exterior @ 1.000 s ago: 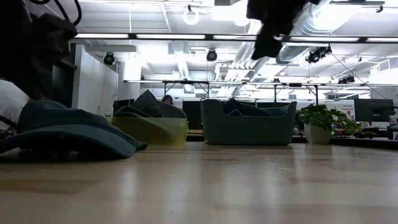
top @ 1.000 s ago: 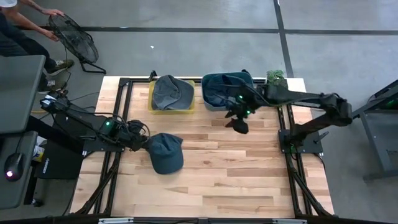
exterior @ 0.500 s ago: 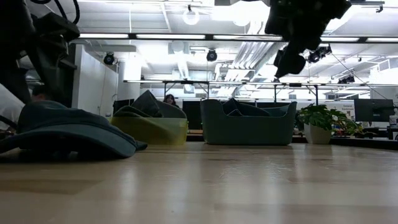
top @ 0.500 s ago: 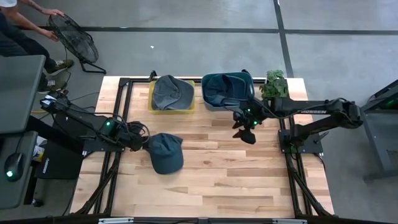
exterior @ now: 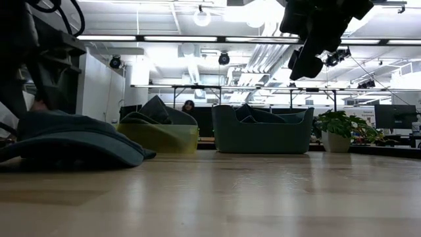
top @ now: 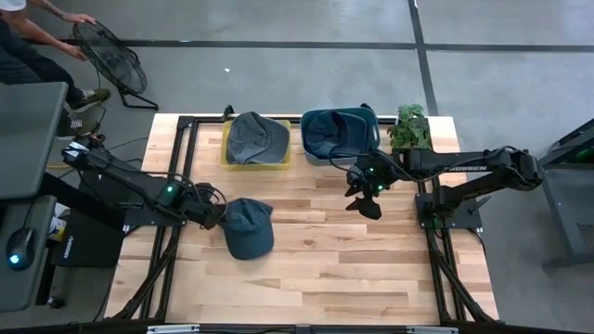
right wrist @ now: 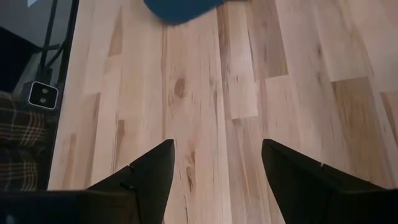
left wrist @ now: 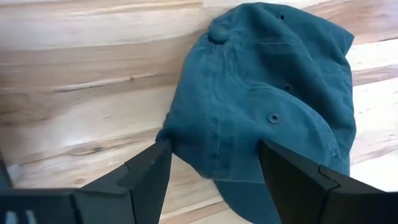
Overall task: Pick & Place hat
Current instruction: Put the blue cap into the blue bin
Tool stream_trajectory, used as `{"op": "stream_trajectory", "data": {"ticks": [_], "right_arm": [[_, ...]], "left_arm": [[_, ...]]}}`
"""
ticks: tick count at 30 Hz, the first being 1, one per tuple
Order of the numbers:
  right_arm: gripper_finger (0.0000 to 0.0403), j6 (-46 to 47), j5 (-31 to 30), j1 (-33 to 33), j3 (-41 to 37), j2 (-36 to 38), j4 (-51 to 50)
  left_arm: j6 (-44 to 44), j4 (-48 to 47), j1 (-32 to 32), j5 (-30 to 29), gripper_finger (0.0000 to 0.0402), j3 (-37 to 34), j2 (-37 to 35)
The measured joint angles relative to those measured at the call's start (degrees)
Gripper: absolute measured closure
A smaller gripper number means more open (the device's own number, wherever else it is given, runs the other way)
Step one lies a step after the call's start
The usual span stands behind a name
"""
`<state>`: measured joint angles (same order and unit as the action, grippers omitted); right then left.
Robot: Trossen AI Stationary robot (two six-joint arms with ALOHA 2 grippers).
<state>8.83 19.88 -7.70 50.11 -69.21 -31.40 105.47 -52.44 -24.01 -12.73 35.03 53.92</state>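
The wooden table (top: pixel 316 250) carries a yellow bin (top: pixel 255 160) with a grey hat in it and a dark teal bin (top: pixel 338 139) with more fabric inside, both at the far edge, and the loose teal hat (top: pixel 247 226) lies flat on the boards left of centre, well short of either bin. The left gripper (left wrist: pixel 213 163) sits low at the hat's edge with its jaws spread wide, one finger on each side of a fold at the crown's rim but not pinching it. The risk I see from here is a thin bite: if those jaws close on only the soft edge of cloth, the hat could slide out on the lift, or drag across the table instead of rising. The right gripper (top: pixel 365 198) hangs above bare boards near the teal bin, jaws wide and empty. Compared with a second ago, the left jaws have opened from about a quarter of the way, the left arm has nudged closer to the hat, and the right arm has swung back from the bin towards its own side.
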Motion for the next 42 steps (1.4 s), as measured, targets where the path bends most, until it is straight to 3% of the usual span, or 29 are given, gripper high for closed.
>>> {"op": "stream_trajectory", "data": {"ticks": [15,20,29,42], "right_arm": [[0.0167,0.16,-0.57,0.00,0.00,0.00,2.69],[0.0167,0.23,-1.20,0.00,0.00,0.00,2.69],[0.0167,0.34,-1.52,0.00,0.00,-0.02,2.64],[0.0167,0.34,-1.53,0.00,0.00,-0.02,2.61]], "left_arm": [[4.11,6.31,0.00,0.05,0.0172,-0.02,3.95],[4.52,6.13,0.00,-0.14,0.0232,0.00,3.87],[2.61,6.72,0.00,-0.31,0.0389,0.00,3.81],[-2.13,9.42,0.00,-3.54,0.0399,1.70,3.51]]}}
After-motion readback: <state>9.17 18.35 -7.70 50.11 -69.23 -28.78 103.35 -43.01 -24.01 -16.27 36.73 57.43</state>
